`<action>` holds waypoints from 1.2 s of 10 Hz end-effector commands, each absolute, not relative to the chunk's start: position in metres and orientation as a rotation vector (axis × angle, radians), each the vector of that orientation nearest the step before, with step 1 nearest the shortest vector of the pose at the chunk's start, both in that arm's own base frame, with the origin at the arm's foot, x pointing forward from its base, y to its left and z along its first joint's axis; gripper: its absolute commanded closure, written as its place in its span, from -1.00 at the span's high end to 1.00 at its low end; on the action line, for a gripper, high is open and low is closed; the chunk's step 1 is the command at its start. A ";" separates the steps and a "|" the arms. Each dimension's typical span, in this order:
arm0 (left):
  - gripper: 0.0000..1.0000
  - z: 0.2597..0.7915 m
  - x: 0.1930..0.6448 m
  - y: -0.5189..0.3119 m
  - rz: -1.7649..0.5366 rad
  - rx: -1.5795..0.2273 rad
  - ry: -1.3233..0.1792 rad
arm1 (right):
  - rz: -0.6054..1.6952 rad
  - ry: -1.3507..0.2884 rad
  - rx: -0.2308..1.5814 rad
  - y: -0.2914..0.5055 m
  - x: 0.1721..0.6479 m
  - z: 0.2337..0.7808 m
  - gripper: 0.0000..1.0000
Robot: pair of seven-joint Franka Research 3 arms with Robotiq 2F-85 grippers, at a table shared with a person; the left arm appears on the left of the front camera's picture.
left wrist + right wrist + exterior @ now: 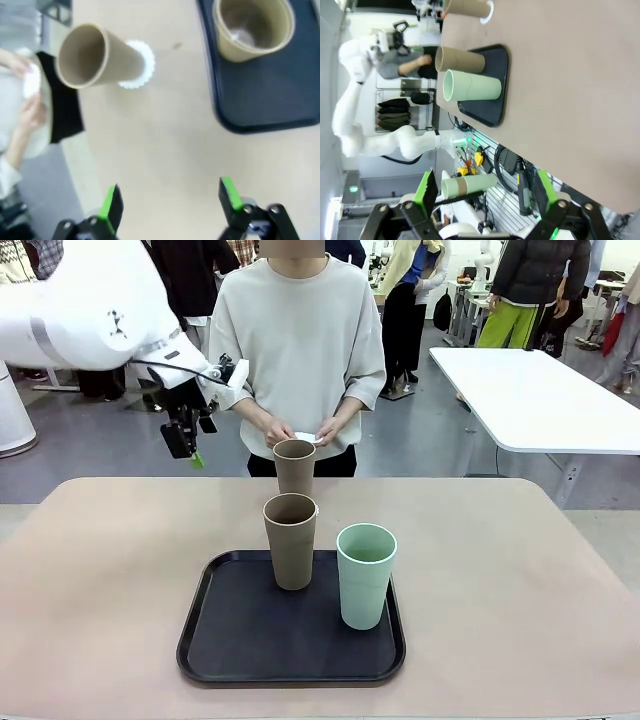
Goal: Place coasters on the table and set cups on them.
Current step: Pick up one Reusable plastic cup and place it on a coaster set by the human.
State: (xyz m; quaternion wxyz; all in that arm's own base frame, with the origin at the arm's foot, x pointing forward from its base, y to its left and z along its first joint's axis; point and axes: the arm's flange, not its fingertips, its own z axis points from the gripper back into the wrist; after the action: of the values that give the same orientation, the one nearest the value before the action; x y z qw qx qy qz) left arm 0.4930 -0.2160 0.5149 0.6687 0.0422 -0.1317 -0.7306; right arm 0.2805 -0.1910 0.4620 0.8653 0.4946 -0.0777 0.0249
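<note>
Left gripper (170, 196) apart, empty, over the table (165, 145). Ahead of it, tan cup (95, 52) on a coaster (145, 65); second tan cup (252, 27) on the tray (260, 100), ahead-right. Right gripper (486, 187) apart, empty.

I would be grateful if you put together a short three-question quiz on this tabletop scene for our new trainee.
1. Multiple choice: how many cups stand on the black tray? A) one B) two C) three
2. True or false: the far tan cup, beyond the tray, stands on a white coaster.
3. Fill in: the person's hands hold more white ____.

Key:
1. B: the near tan cup and the mint green cup.
2. True.
3. coasters.
</note>
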 end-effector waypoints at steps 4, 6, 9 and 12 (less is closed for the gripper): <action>1.00 0.542 0.453 -0.235 -1.609 0.106 -0.170 | 0.052 -0.163 1.036 -0.191 0.281 0.462 1.00; 1.00 0.542 0.453 -0.235 -1.609 0.106 -0.170 | 0.052 -0.163 1.036 -0.191 0.281 0.462 1.00; 1.00 0.527 0.475 -0.239 -1.415 0.082 -0.058 | 0.052 -0.163 1.036 -0.191 0.281 0.462 1.00; 1.00 0.529 0.473 -0.247 -1.070 0.176 0.062 | 0.052 -0.163 1.036 -0.191 0.281 0.462 1.00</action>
State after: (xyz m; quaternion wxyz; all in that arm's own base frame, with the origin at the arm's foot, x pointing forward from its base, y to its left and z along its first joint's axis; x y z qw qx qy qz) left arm 0.4731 -0.2306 0.5185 0.8360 0.0714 0.0023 -0.5441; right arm 0.2808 -0.1905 0.4621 0.8655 0.4942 -0.0772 0.0254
